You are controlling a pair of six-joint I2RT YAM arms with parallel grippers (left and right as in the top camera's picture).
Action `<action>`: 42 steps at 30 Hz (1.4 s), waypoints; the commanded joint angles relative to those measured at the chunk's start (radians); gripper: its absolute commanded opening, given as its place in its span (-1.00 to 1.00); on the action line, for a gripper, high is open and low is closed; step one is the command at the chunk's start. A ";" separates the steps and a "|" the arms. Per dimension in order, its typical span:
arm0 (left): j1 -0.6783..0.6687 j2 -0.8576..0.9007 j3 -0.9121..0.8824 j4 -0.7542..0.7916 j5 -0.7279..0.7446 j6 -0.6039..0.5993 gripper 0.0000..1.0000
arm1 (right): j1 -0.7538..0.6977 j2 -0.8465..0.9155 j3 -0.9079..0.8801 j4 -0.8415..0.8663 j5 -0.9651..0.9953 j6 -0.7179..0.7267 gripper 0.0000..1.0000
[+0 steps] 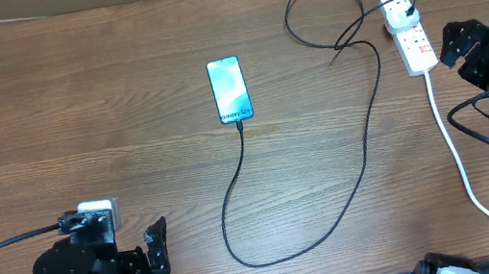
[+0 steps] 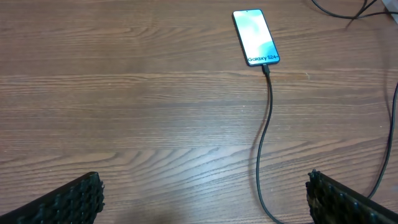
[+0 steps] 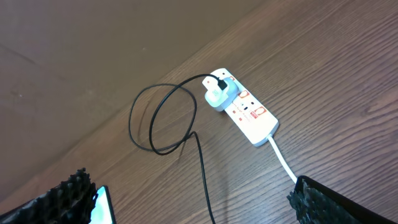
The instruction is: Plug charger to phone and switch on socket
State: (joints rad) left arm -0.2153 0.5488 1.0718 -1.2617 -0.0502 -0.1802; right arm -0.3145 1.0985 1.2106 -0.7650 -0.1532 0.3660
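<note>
The phone (image 1: 229, 90) lies flat at mid-table with its screen lit; it also shows in the left wrist view (image 2: 255, 37) and at the edge of the right wrist view (image 3: 99, 205). The black charger cable (image 1: 234, 197) has its tip in the phone's lower edge (image 2: 266, 67). It loops right and back to a white adapter (image 3: 219, 94) seated in the white socket strip (image 1: 413, 39) (image 3: 249, 115). My left gripper (image 1: 146, 259) (image 2: 202, 199) is open and empty near the front left. My right gripper (image 1: 465, 51) (image 3: 199, 199) is open and empty just right of the socket.
The socket's thick white cord (image 1: 456, 154) runs toward the front right, past the right arm. The black cable forms a loop (image 1: 323, 9) at the back and a long bend (image 1: 333, 211) across the middle of the wooden table (image 1: 76, 114).
</note>
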 commanded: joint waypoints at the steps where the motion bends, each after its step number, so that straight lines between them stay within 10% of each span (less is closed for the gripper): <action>1: 0.004 0.000 -0.005 0.000 -0.012 -0.003 0.99 | 0.001 -0.008 -0.001 0.000 -0.005 0.003 1.00; 42: 0.004 0.000 -0.005 0.000 -0.012 -0.003 0.99 | 0.341 -0.739 -0.780 0.593 0.021 -0.342 1.00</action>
State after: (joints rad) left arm -0.2157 0.5488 1.0702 -1.2644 -0.0505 -0.1802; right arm 0.0189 0.4194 0.4690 -0.1822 -0.1310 0.0509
